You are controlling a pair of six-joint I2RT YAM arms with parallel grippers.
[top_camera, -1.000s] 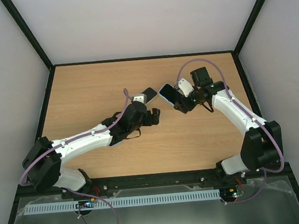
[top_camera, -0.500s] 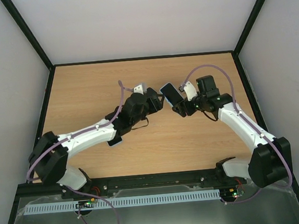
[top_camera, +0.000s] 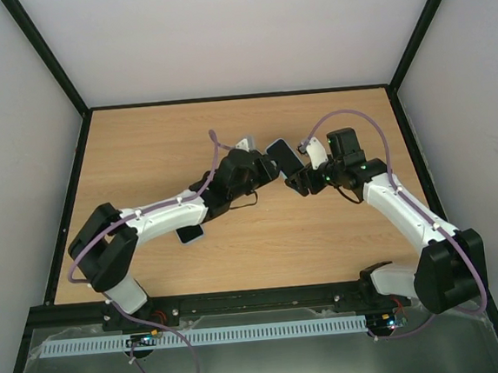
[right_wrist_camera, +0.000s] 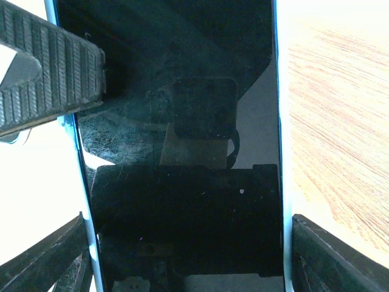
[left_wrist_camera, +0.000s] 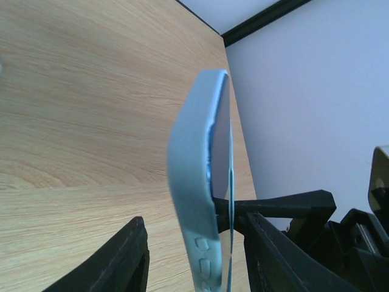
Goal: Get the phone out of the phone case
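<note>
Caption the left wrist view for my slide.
Left gripper open astride the edge-on blue-cased phone, wooden table behind.

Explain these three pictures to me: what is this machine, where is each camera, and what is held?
Two robot arms, left and right, are bolted at the near edge of a wooden table. The wide picture looks down from above and behind them; the other two come from cameras on each wrist. The right arm's fingers grip a phone in a light-blue case, raised off the table. The left arm's fingers stand on either side of it, one clearly not touching. A small dark flat thing lies on the table partly under the left arm; I cannot tell what it is.
</note>
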